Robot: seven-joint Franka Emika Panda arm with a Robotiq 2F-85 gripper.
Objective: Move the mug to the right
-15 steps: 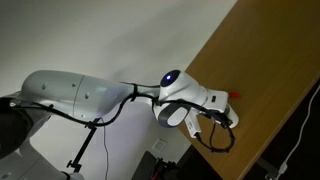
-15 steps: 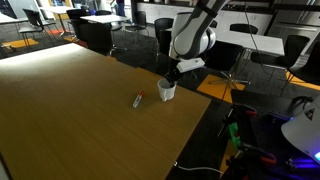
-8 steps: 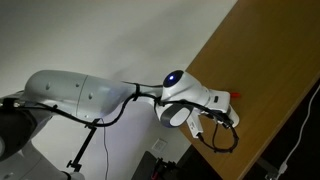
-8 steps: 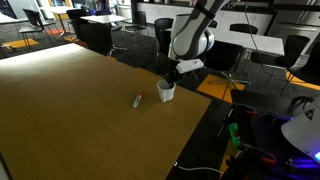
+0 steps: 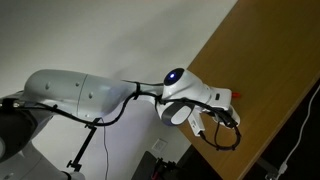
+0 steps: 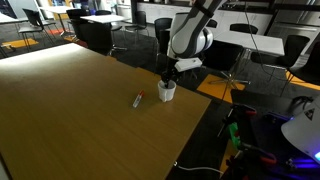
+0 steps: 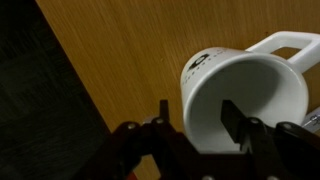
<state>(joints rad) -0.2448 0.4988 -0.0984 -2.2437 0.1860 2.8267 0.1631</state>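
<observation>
The white mug (image 6: 166,90) stands upright on the wooden table (image 6: 80,115), close to its edge. In the wrist view the mug (image 7: 255,95) fills the right side, its handle (image 7: 290,45) pointing away from me. My gripper (image 7: 197,108) straddles the mug's near wall. One finger (image 7: 165,112) is outside the rim with a small gap to it. The other finger (image 7: 232,118) is inside the mug. The jaws stand open and do not pinch the wall. In an exterior view the gripper (image 6: 171,73) hangs right above the mug.
A thin red-and-white pen-like object (image 6: 138,98) lies on the table just beside the mug. The table edge (image 6: 200,100) drops off close behind the mug. Office chairs (image 6: 295,50) and other tables stand beyond. Dark floor (image 7: 40,110) shows past the table edge.
The arm's wrist has hardly moved. The mug and pen-like object stay where they were.
</observation>
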